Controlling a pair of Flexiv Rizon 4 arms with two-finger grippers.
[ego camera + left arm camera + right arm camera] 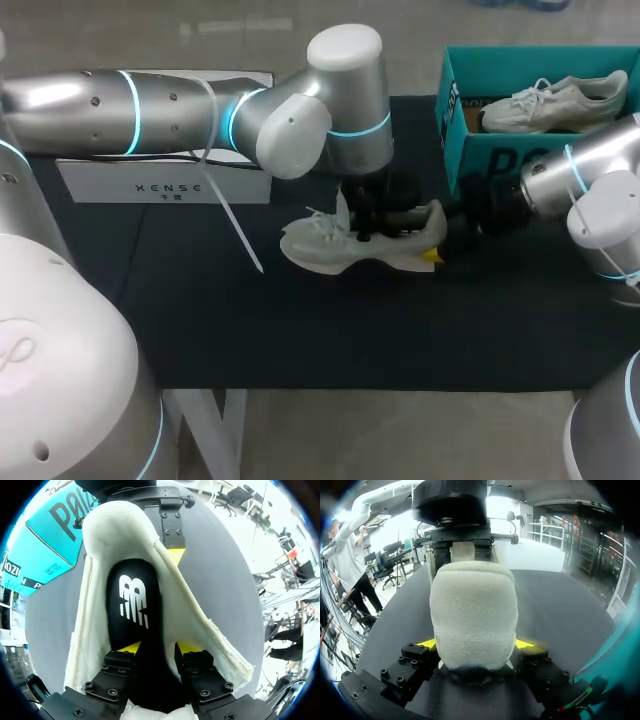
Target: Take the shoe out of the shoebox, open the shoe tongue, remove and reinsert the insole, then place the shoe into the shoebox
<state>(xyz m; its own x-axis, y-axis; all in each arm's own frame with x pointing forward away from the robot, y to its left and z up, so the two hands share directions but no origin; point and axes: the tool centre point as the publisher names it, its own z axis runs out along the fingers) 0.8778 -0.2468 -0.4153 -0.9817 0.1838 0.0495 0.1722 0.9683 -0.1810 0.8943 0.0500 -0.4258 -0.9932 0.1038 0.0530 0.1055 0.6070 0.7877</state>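
**Worrying about a slip mid-pull**

So the left gripper [159, 650] is down inside the sneaker [320, 255], and its fingers look pinched on the black insole [132, 600]. The sneaker sits on the table [350, 340], outside the teal shoebox [500, 160] and close to its front wall. Between sneaker and shoebox, the right gripper [476, 644] is clamped on the padded heel. That padding looks squishy, so a hard tug could pop the heel free and swing the sneaker toward the shoebox. The insole might also buckle against the sneaker's side wall instead of lying flat.
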